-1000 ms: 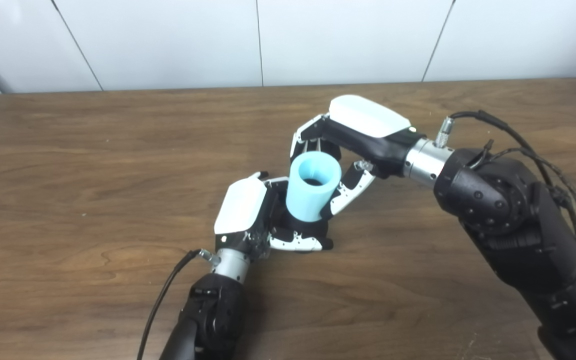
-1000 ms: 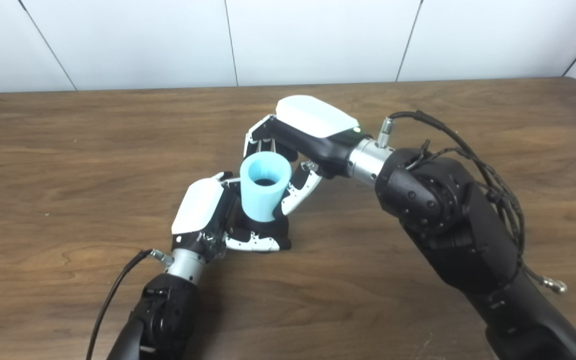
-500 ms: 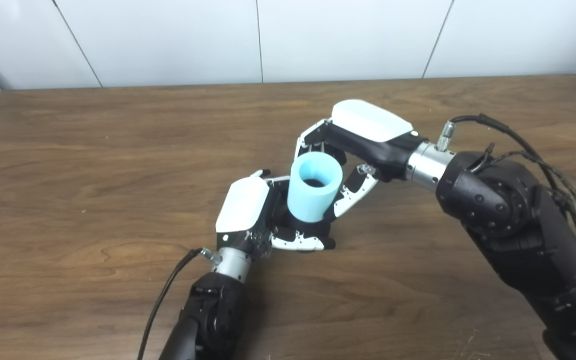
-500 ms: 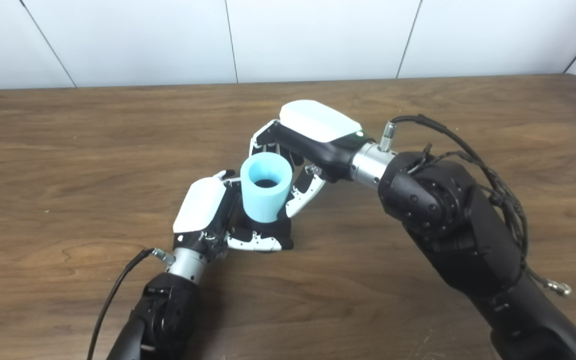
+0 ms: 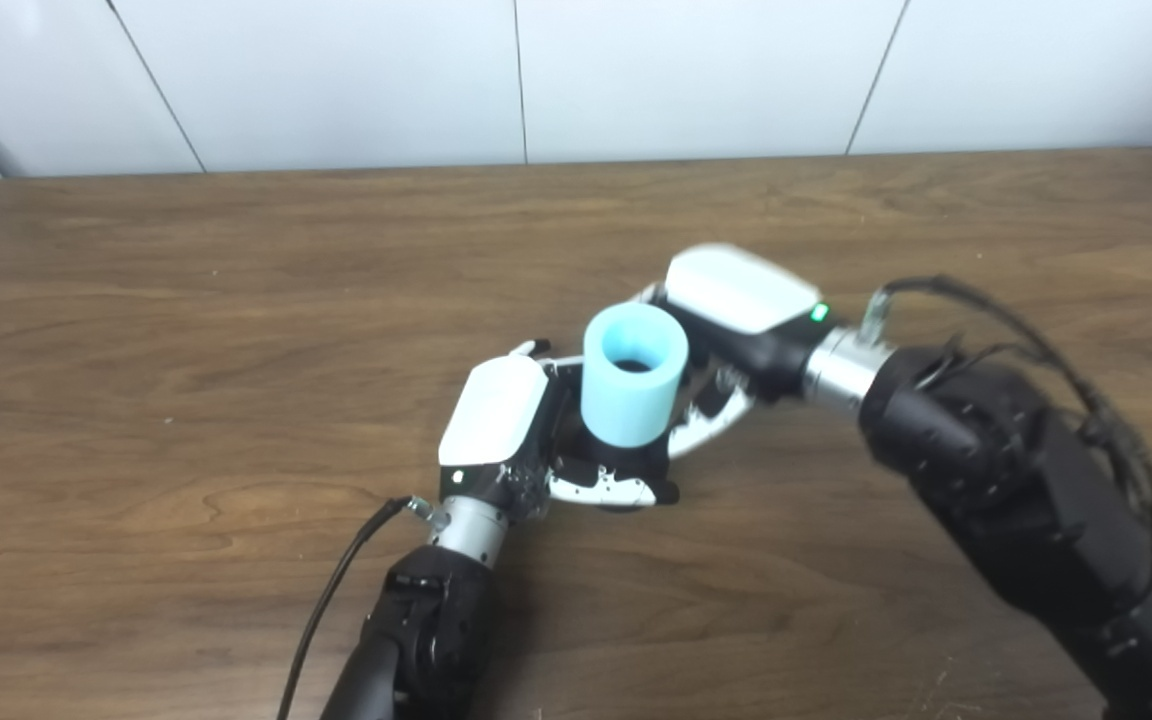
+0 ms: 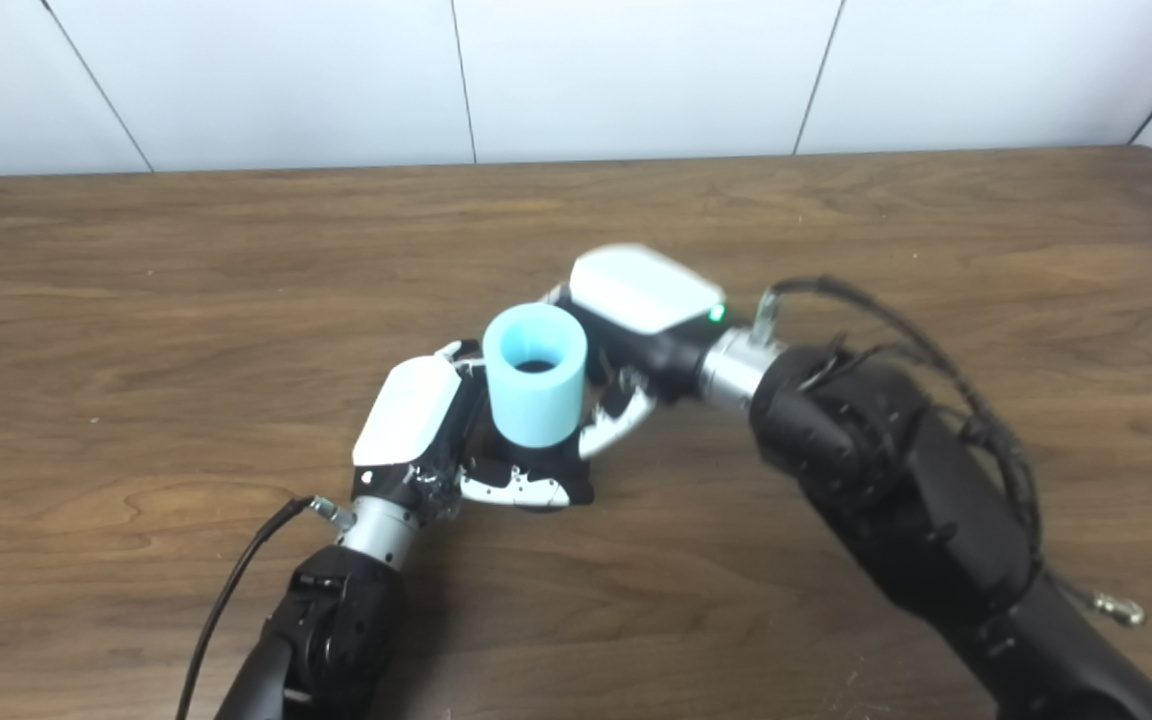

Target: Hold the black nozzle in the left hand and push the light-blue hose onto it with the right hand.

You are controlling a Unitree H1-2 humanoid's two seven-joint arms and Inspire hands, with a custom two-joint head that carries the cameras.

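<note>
Risk: light-blue hose [image 5: 633, 388] cocks off axis and jams if push runs sideways; black nozzle [image 5: 612, 462] could twist in grip.
Left hand [image 5: 516, 430] low on table [image 5: 186, 330], fingers [image 5: 601, 488] wrapped round nozzle base.
Right hand [image 5: 731, 315] beside hose, blurred; finger state cannot tell.
Hose upright on nozzle, between hands.

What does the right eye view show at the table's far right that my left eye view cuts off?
Observer: The table's rounded far-right corner, set against the white wall.
Operator: Anything trailing off the right arm that I'm missing?
Observer: Yes. A small metal connector hangs loose at the end of the arm's black cable, out past the forearm. Your view cuts off before it.
</note>
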